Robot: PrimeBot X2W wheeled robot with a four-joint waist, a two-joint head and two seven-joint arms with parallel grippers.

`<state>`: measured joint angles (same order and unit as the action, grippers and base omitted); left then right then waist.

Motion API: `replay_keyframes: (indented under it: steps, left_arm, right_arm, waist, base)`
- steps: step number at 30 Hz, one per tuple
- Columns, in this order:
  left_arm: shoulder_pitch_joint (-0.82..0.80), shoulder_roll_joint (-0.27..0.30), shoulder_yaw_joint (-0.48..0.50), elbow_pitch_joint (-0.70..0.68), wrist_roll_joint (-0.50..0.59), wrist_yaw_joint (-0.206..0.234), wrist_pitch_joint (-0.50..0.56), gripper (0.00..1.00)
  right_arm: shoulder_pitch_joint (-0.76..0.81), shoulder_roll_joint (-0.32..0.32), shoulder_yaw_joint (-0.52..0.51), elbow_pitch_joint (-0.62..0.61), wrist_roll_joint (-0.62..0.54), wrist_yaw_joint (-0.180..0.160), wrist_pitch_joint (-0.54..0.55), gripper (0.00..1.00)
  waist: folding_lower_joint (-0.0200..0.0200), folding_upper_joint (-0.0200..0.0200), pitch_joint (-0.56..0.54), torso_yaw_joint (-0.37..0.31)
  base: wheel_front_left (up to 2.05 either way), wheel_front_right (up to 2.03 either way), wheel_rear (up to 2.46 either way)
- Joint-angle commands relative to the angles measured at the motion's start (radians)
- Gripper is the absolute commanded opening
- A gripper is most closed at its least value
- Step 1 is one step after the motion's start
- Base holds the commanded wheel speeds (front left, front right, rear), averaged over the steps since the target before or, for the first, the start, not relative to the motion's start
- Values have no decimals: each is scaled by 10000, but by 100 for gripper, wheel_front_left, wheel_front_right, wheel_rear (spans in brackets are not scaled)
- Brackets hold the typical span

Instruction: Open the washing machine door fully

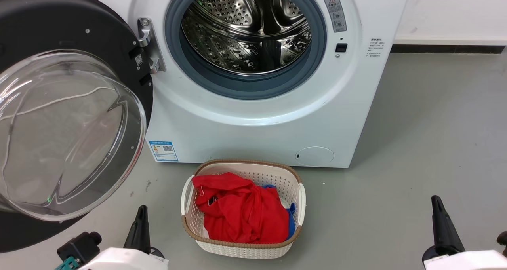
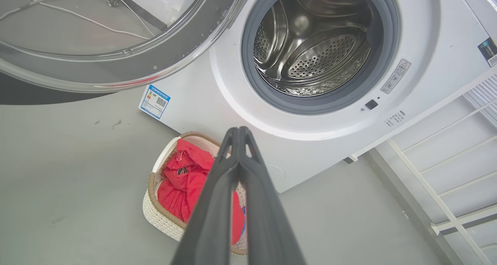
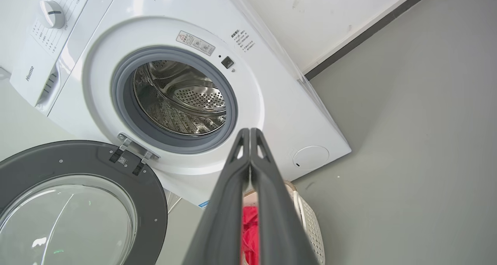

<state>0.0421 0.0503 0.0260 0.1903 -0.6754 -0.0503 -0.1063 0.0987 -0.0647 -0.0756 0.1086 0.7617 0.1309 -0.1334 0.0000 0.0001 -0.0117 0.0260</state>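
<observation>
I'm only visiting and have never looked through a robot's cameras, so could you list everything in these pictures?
washing machine: one, white, on the grey floor by the wall
washing machine door: one, black rim with clear glass, swung open at head view left
drum: one, steel, inside the machine's round opening
gasket: one, grey-blue, around the drum's mouth
label: one, blue, low on the machine's front
round flap: one, white, low on the front
basket: one, cream with brown rim, on the floor before the machine
red cloth: one, in the basket
blue cloth: one, partly under the red
left hand: dark, fingers shut, empty
right hand: dark, fingers shut, empty
</observation>
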Motion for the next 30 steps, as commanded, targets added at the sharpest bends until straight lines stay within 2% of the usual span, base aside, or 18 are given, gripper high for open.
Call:
replay_keyframes:
  steps: [1, 30]
  left_arm:
    - [-290, 13, 67, -84, -414, -58, 79, 0]
    - [-825, 10, 407, 169, -4043, -385, 955, 0]
  right_arm:
    - [-285, -101, 11, -37, 403, -1, 71, 0]
    - [-1037, -138, 28, 519, 3835, -1, 909, 0]
  waist:
    - [0, -1, 3, -5]
    - [0, -1, 49, -85]
  base:
    - [0, 0, 0]
    - [0, 0, 0]
